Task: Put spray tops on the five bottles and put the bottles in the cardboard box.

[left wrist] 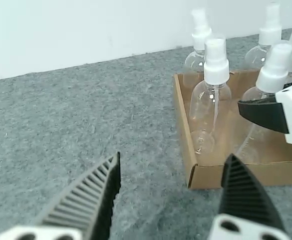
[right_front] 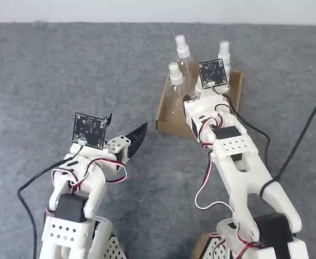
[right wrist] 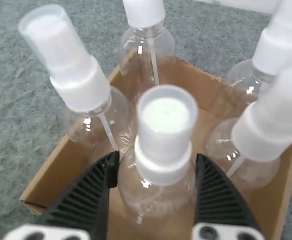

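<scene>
Five clear bottles stand upright in the cardboard box (right wrist: 50, 186), a shallow open tray of brown card. Each bottle has a rounded see-through body, a white spray top with a translucent cap over it, and a thin dip tube running down inside.

In the right wrist view the right gripper (right wrist: 156, 157) is over the box, its black ribbed jaws set against both sides of the middle bottle (right wrist: 158, 192), just below the white collar. The bottle fills the gap between them. Around it stand the other four: one near the box's corner (right wrist: 81, 80), one at the far wall (right wrist: 146, 40) and two on the other side (right wrist: 265, 135), (right wrist: 280, 45).

The box (right_front: 166, 123) lies on the grey felt-like table (right_front: 66, 70), with the right arm stretched over it from above.

The left gripper (left wrist: 174, 159) hangs over the bare table just beside the box's near corner, its jaws wide apart with nothing between them. From there the nearest bottle (left wrist: 210, 105) shows against the box's side wall.
</scene>
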Motion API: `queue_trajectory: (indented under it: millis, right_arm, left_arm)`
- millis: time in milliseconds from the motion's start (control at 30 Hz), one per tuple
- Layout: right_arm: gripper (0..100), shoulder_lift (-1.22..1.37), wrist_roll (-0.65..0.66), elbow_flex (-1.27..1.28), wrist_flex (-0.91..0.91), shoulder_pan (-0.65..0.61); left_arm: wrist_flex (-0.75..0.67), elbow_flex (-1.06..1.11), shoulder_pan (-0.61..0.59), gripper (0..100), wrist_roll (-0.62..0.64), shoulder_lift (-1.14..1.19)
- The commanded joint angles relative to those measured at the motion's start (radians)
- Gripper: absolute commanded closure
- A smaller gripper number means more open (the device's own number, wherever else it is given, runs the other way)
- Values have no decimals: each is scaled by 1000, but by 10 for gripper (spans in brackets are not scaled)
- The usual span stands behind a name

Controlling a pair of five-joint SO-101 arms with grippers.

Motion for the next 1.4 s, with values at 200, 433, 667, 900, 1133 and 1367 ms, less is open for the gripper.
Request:
queue_trajectory:
  millis: [200, 433, 667, 900, 1133, 1367]
  right_arm:
    - [842, 1, 9, -29, 4, 5]
    - [842, 1, 9, -31, 4, 5]
    - [842, 1, 9, -32, 4, 5]
    - [842, 1, 11, -32, 4, 5]
    - [735, 1, 14, -32, 13, 5]
    - [723, 1, 15, -72, 65, -12]
  left_arm:
    - [-26, -4, 2, 699, -2, -12]
    - [-26, -4, 2, 699, -2, -12]
    - [-26, -4, 2, 699, -3, -12]
    - [-26, -4, 2, 699, -3, -12]
    - [-26, -4, 2, 699, -3, -12]
    - [-26, -4, 2, 699, -3, -12]
